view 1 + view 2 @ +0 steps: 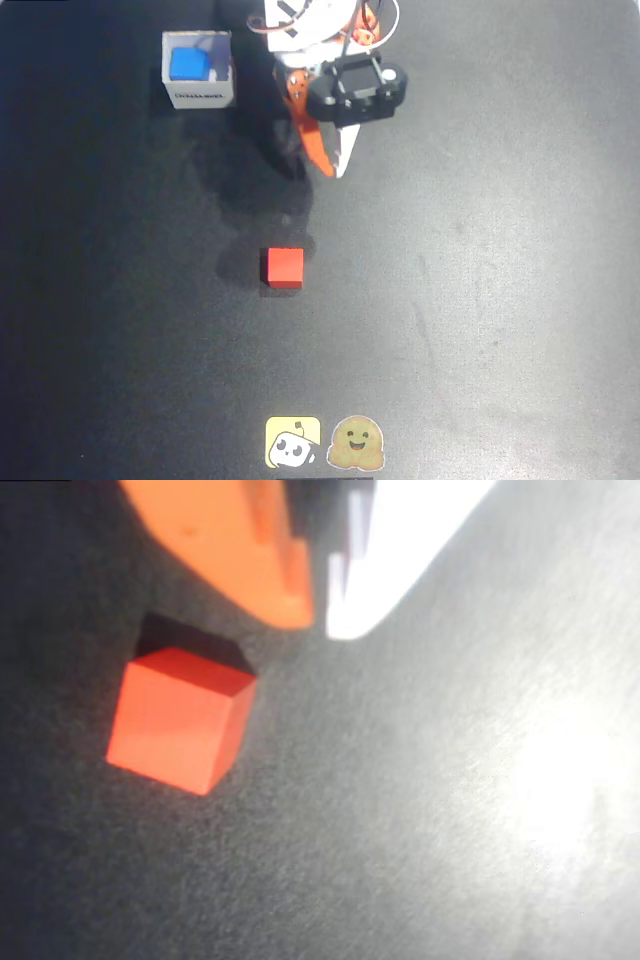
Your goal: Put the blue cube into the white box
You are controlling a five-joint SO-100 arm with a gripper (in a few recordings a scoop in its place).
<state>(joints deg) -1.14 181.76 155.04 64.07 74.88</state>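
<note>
The blue cube (188, 64) rests inside the white box (199, 93) at the upper left of the overhead view. My gripper (329, 166) hangs to the right of the box, above the black table, shut with nothing between its orange and white fingers. In the wrist view the gripper (318, 623) has its two tips nearly touching at the top, with the red cube (178, 720) lying below and to the left of them.
A red cube (284, 267) sits near the table's middle, below the gripper. Two stickers (324, 443) lie at the front edge. The black table (500, 300) stretches wide on the right.
</note>
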